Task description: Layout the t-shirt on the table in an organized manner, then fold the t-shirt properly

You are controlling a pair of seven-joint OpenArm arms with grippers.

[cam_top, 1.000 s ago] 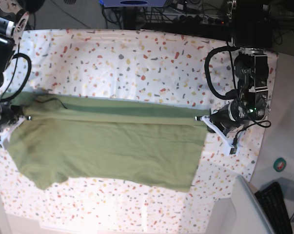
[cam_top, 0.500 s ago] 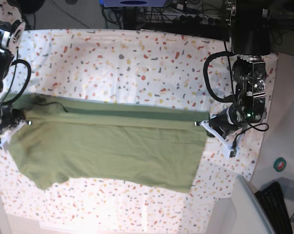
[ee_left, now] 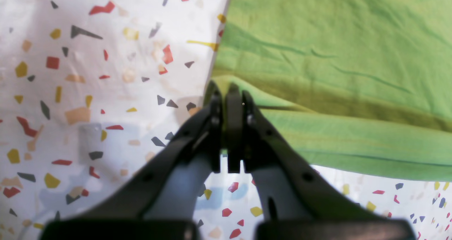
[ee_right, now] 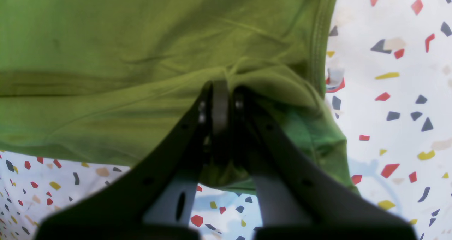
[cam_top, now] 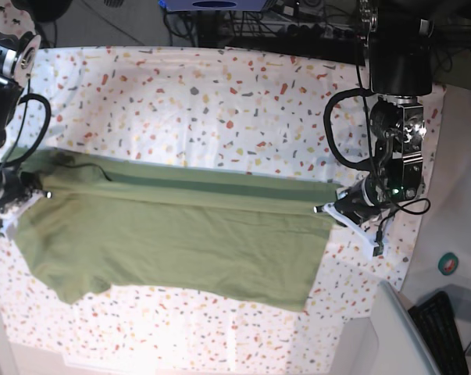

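In the base view, at about 9 o'clock, the right hand [cam_top: 41, 193] is clenched on the t-shirt [cam_top: 173, 234] near its collar end; the right wrist view shows that hand [ee_right: 226, 86] with its jaws pressed together and a ridge of green cloth bunched between them, a stitched hem running just to the right. The t-shirt lies spread across the middle of the worktop [cam_top: 219, 101], stretched long from 9 to 3 o'clock, with a darker folded band along its upper edge and its lower part flat on the speckled cloth. At 3 o'clock the left hand [cam_top: 322, 208] grips the shirt's other end; in the left wrist view this hand [ee_left: 229, 91] is closed tight on the very edge of the t-shirt [ee_left: 335, 56], lifting a small peak of fabric above the worktop [ee_left: 88, 74].
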